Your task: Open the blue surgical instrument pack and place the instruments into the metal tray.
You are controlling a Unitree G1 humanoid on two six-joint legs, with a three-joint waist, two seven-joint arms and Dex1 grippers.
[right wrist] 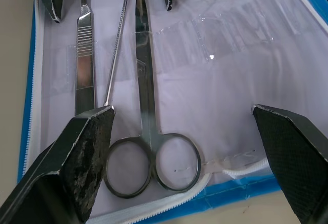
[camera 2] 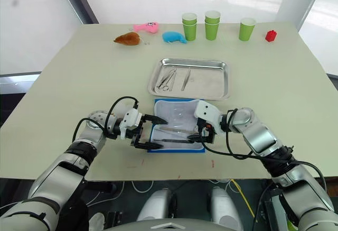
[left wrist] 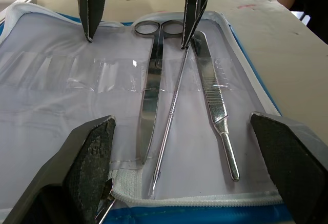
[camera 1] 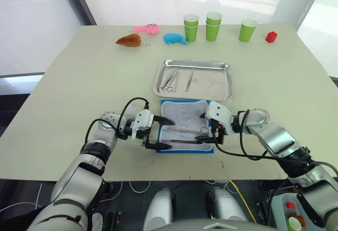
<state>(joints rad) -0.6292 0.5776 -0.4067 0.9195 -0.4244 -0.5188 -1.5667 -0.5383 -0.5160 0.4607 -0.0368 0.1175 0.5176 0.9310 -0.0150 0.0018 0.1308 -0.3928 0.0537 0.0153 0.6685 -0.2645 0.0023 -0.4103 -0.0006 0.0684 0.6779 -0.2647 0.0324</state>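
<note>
The blue surgical instrument pack (camera 1: 184, 126) lies open flat at the near edge of the table (camera 1: 79, 88), directly at 6 o'clock from the metal tray (camera 1: 194, 79) and just beside it. The left gripper (camera 1: 160, 134) sits at the pack's 9 o'clock edge with its two black fingers spread wide, holding nothing; the right gripper (camera 1: 212, 134) sits at the 3 o'clock edge, fingers likewise apart and empty, so the two face each other across the pale lining. Between them three tools lie side by side, their long axes running 9 to 3 o'clock: ring-handled scissors (right wrist: 145, 131) with the rings toward the right gripper and the blades toward the left, a thin probe (left wrist: 170, 119), and a flat ribbed handle (left wrist: 214, 110) nearest the robot. A clear plastic strap crosses the lining over them

The tray holds ring-handled instruments (camera 1: 169, 81) in its 9 o'clock half, with one slim straight tool (camera 1: 189, 80) beside them, all lying roughly 12 to 6 o'clock. The tray's 3 o'clock half is bare steel
</note>
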